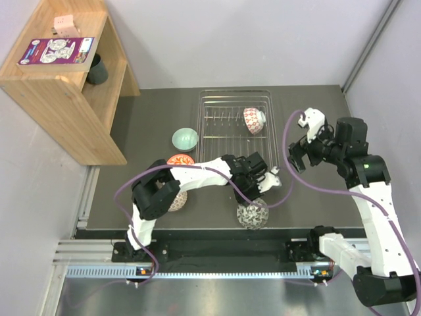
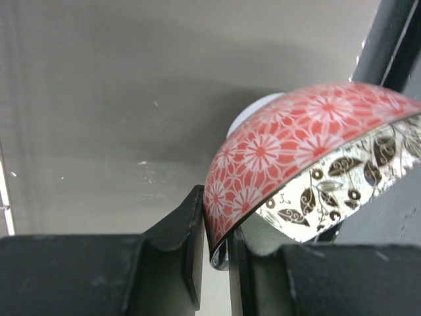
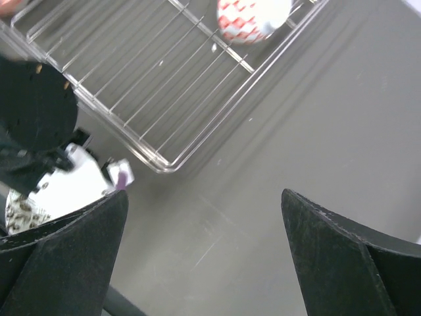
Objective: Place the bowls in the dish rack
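The dark grey table has, near its front edge, a red floral bowl with a leaf-patterned inside. It is tilted, and the left gripper pinches its rim. Behind is the dish rack, holding one red-and-white bowl. The right gripper hangs beside the rack, its jaws spread wide.

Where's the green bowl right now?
In the top view, the mint green bowl sits left of centre, right beside the dish rack's left edge, with the red-orange bowl next to it on the side nearer the arms.
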{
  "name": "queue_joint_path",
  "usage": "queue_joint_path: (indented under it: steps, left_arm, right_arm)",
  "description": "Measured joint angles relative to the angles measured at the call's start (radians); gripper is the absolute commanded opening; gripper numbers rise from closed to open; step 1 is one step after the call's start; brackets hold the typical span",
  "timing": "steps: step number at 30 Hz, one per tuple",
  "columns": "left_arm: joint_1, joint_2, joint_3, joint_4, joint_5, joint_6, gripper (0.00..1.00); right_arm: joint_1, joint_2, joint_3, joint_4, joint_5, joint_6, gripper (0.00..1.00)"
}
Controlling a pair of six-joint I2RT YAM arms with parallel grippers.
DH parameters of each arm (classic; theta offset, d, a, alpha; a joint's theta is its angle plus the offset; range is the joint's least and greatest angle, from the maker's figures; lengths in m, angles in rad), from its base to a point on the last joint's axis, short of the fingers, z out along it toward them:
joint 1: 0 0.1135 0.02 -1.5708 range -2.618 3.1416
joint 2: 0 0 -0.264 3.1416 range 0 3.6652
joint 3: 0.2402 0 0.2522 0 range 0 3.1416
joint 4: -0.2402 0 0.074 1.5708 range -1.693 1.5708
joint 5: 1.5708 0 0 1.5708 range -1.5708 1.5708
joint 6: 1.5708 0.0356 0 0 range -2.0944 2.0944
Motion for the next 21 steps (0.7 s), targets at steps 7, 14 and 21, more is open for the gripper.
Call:
queue_joint_path:
  steps: [7, 14, 21]
  left_arm:
    - [0.000, -0.058, -0.034, -0.045, 0.026, 0.071, 0.00]
    - [0.010, -0.218, -0.052, -0.084, 0.050, 0.136, 0.00]
    - [0.175, -0.383, 0.011, -0.098, 0.069, 0.196, 0.00]
  right_arm:
    - [0.000, -0.019, 0.027, 0.073, 0.111, 0.074, 1.00]
    - [-0.001, -0.002, 0.042, 0.136, 0.196, 0.158, 1.00]
    - [-0.006, 0.090, 0.131, 0.162, 0.028, 0.246, 1.00]
